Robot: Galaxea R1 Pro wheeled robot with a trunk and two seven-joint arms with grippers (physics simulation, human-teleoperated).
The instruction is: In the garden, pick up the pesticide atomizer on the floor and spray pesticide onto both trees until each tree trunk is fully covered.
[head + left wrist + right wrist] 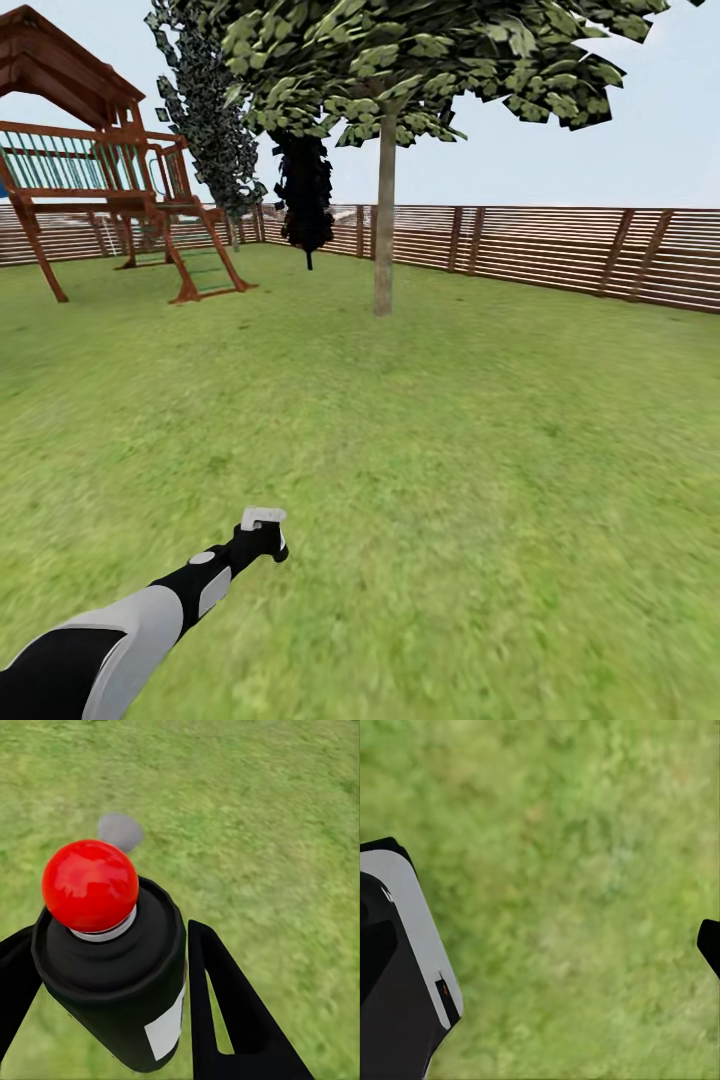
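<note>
I observed the pesticide atomizer (112, 967), a black cylindrical can with a glossy red ball cap and a small white label, clamped between the two black fingers (232, 1012) of the left gripper (112, 1020); one finger pressed against each side of its body. In the head view I could not make out the atomizer, only a light grey piece at the end of the black and white left arm (130, 625), held out above the green grass lawn (480, 480), well short of the tree.

The tree trunk (385, 215), a straight grey-brown column under a broad leafy canopy (430, 60), stood far ahead of the left arm, slightly to its right. I could not make out any white specks on the bark at that range. Just left of the trunk hung a narrow dark cypress-like column (305, 195). Further left of the trunk stood a brown wooden playset (110, 180) with a ladder. A brown slatted wooden fence (560, 250) ran behind the trunk.

The right wrist view showed blurred grass (577, 892) and part of a black and white housing (397, 975); I could not tell how the right gripper stood.
</note>
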